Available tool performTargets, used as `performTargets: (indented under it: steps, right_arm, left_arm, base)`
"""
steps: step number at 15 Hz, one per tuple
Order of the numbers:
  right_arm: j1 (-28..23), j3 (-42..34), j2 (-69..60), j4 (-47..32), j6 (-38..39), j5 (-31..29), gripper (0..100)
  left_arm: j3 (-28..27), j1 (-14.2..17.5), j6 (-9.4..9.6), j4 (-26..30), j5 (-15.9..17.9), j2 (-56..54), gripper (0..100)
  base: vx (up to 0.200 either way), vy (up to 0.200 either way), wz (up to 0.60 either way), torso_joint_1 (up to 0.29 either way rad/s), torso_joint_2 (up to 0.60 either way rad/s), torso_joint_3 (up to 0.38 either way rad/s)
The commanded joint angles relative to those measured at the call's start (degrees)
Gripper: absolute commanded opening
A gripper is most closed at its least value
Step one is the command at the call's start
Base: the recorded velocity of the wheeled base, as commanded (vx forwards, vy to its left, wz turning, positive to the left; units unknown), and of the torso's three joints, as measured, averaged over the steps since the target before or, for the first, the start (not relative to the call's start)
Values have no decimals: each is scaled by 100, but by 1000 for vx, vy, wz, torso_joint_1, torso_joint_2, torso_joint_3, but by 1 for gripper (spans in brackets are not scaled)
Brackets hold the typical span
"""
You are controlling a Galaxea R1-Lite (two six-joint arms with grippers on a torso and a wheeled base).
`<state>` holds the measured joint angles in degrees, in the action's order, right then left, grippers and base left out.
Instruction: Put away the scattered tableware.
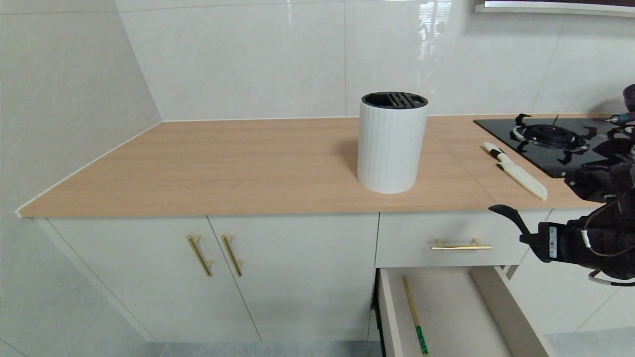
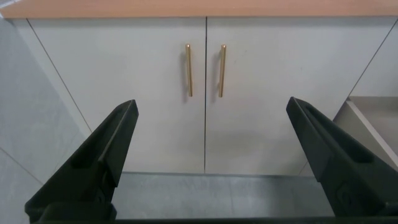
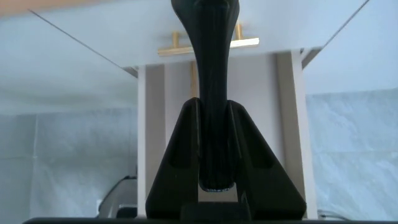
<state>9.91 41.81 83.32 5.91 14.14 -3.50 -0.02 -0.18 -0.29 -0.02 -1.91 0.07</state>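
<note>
A cream-handled knife lies flat on the wooden counter, between a white ribbed holder with a black slotted top and the hob. A pair of chopsticks lies inside the open lower drawer. My right gripper hangs shut on a black utensil, in front of the counter's edge and above the open drawer; its closed fingers point at the upper drawer's gold handle. My left gripper is open and empty, low down, facing the cabinet doors.
A black gas hob takes up the counter's right end. Two cabinet doors with gold handles stand shut under the counter. Tiled walls close off the back and left.
</note>
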Motion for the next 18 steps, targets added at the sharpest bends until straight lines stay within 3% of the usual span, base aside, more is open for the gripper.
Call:
performTargets:
  steps: [1,18]
  right_arm:
    - [11,-24,96,-2,1,-2,0]
    - [187,-156,615,6,-8,7,0]
  left_arm:
    - [2,1,-6,2,-2,1,100]
    - [2,1,-6,2,-2,1,100]
  base:
    - [0,0,0,-154,364,227]
    - [0,0,0,-136,436,297]
